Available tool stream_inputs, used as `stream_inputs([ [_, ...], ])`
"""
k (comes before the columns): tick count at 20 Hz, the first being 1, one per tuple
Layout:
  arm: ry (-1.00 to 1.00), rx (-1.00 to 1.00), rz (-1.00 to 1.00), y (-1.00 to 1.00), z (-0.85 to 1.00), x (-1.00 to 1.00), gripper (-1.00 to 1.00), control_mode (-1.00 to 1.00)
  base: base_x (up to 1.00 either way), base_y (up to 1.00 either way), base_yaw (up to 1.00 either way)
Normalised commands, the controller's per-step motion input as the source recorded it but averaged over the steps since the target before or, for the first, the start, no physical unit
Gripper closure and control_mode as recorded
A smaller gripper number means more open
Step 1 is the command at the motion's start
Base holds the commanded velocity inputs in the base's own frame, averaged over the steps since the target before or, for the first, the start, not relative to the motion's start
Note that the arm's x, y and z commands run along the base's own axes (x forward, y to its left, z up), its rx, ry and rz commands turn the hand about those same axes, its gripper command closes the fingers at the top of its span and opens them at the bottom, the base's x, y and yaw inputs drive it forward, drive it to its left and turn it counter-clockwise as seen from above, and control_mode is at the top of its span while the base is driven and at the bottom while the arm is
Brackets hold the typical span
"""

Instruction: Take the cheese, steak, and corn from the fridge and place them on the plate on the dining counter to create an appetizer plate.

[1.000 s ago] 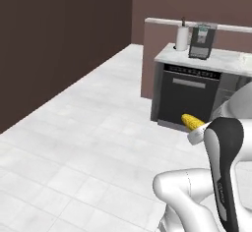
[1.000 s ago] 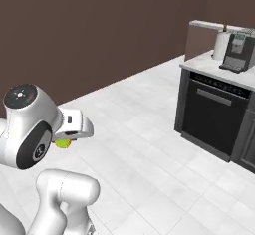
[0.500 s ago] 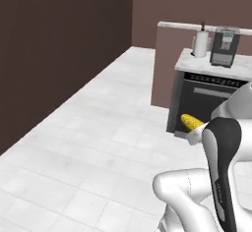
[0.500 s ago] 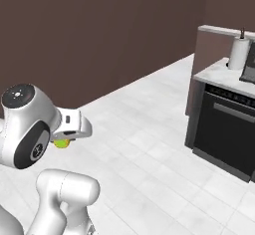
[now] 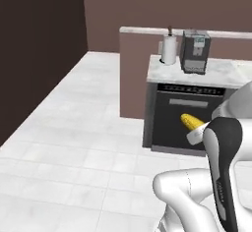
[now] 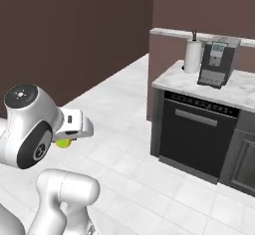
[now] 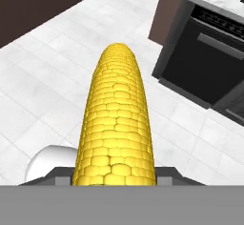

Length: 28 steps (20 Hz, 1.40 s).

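My claw [image 7: 114, 174] still squeezes the corn [image 7: 116, 124]. My base has turned, so the dishwasher [image 6: 196, 137] looks closer now. Wide bare floor [image 5: 74, 142] lies beside the dishwasher.

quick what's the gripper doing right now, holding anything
Gripper: shut on the corn, which sticks out ahead of the fingers.

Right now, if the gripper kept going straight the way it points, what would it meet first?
Probably bare white floor. The gripper, shut on the corn, points down over open tiles, with the dark dishwasher front off to one side. Depth is unclear.
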Motion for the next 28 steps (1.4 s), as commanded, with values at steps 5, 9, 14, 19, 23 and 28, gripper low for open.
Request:
stream_inputs([
  [5,0.00,0.00,0.00,0.00,0.00,0.00,1.00,1.00,0.93,0.70,-0.26],
  [9,0.00,0.00,0.00,0.00,0.00,0.00,1.00,1.00,0.90,1.00,-0.24],
  [14,0.00,0.00,0.00,0.00,0.00,0.00,1.00,1.00,0.81,1.00,-0.26],
  [19,0.00,0.00,0.00,0.00,0.00,0.00,1.00,1.00,0.95,1.00,-0.26],
  [23,0.00,0.00,0.00,0.00,0.00,0.00,1.00,1.00,0.98,1.00,-0.25],
  [28,0.00,0.00,0.00,0.00,0.00,0.00,1.00,1.00,1.00,0.96,-0.27],
])
